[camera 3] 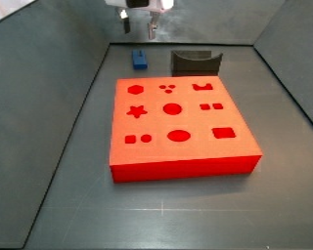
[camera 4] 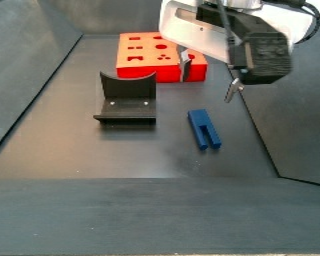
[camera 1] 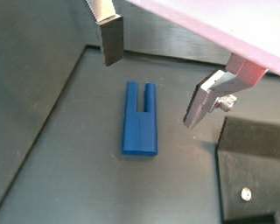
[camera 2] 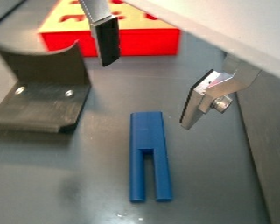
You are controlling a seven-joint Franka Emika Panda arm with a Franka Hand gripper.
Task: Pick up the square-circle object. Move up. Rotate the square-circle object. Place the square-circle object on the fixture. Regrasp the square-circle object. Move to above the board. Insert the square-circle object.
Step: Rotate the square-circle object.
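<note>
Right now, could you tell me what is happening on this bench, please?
The arm's tool hangs open above the blue square-circle object, which lies flat on the dark floor, not yet grasped. The fixture stands beside it, unused, and the red board lies beyond with its holes unfilled.

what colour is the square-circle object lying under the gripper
Blue. The square-circle object shows best in a wrist view, lying flat on the dark floor below the open gripper.
</note>
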